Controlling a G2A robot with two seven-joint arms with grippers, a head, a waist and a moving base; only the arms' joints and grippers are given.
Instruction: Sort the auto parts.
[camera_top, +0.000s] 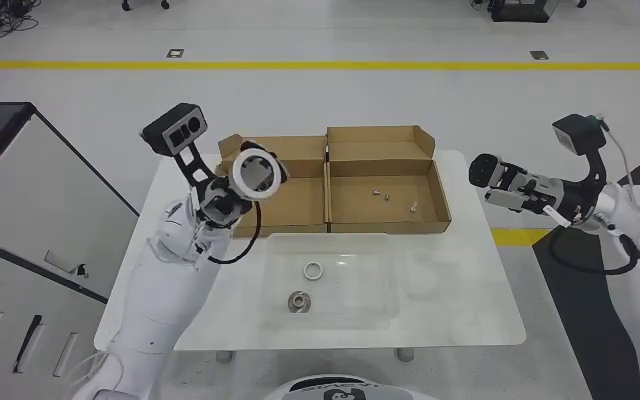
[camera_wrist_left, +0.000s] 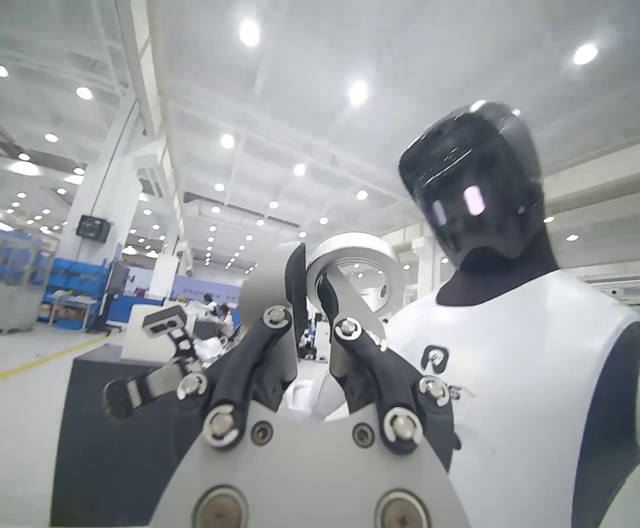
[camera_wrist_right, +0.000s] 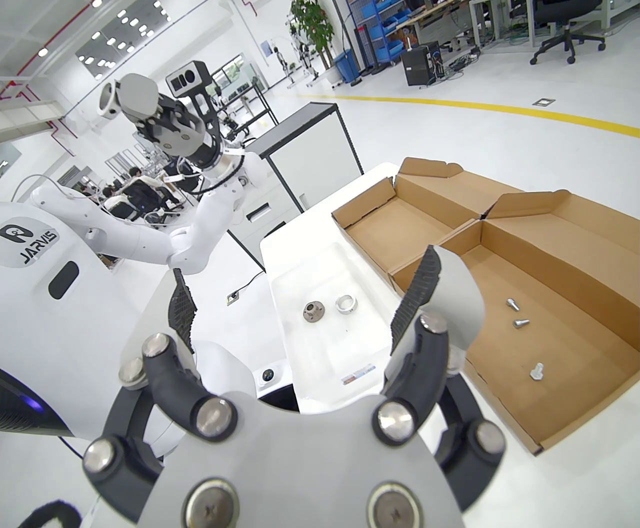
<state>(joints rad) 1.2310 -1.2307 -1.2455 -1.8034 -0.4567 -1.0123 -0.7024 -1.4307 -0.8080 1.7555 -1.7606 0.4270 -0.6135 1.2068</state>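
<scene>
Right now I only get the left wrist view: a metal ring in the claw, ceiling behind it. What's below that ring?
Observer: In the top view, the large ring in the left claw is raised high and lines up with the left cardboard box. I can't say it is straight above it.
Operator: What's left to sort?
Observer: A small ring and a flanged hub lie apart in the clear tray on the table.
</scene>
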